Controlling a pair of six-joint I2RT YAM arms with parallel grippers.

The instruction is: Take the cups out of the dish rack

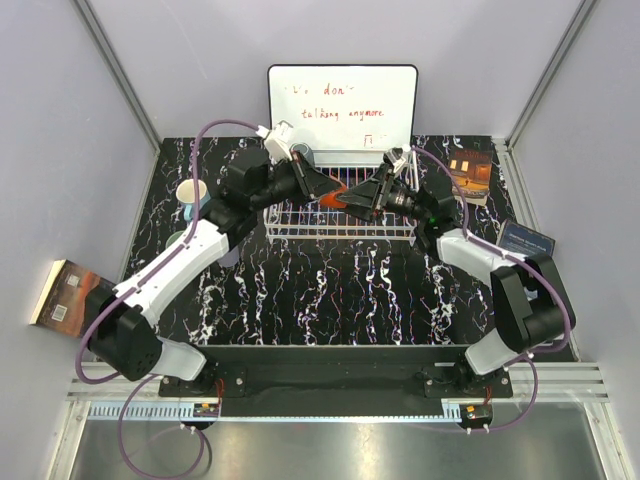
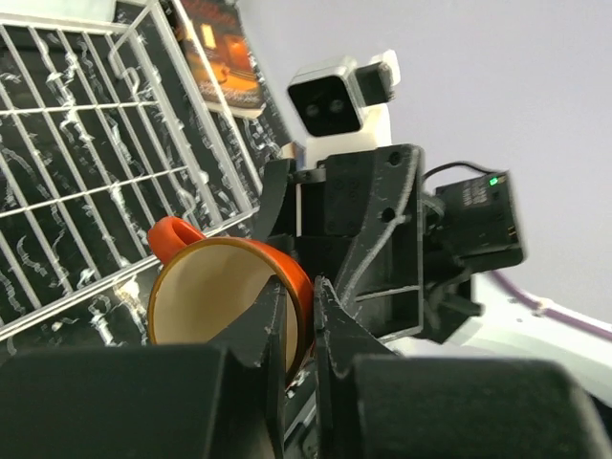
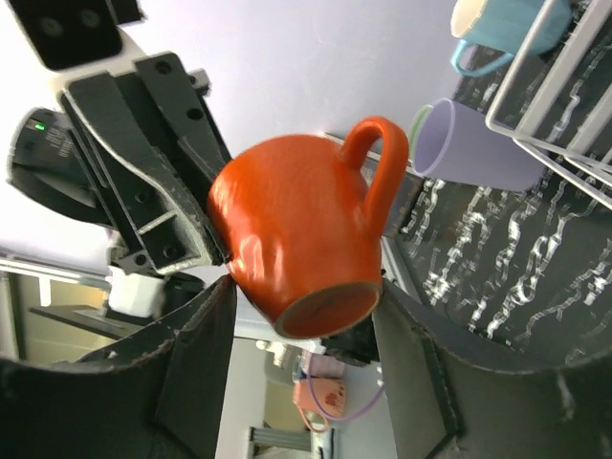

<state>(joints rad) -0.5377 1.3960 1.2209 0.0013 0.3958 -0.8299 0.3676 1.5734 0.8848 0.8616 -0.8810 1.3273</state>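
The small orange cup (image 1: 340, 198) hangs in the air over the white wire dish rack (image 1: 340, 228), between my two grippers. My left gripper (image 2: 298, 287) is shut on the cup's rim (image 2: 206, 296), with one finger inside and one outside. My right gripper (image 3: 304, 292) is open and its jaws straddle the cup's base (image 3: 296, 239). The right finger is close against the base and the left one stands apart. A lilac cup (image 3: 478, 143) and a light blue mug (image 3: 507, 29) stand on the table left of the rack (image 3: 564, 105). The light blue mug also shows in the top view (image 1: 192, 193).
The whiteboard (image 1: 342, 105) stands right behind the rack. A book (image 1: 470, 170) lies at the back right, a blue card (image 1: 525, 238) at the right, and another book (image 1: 70, 292) off the table's left edge. A dark round cup (image 1: 302, 155) sits by the rack's back left corner.
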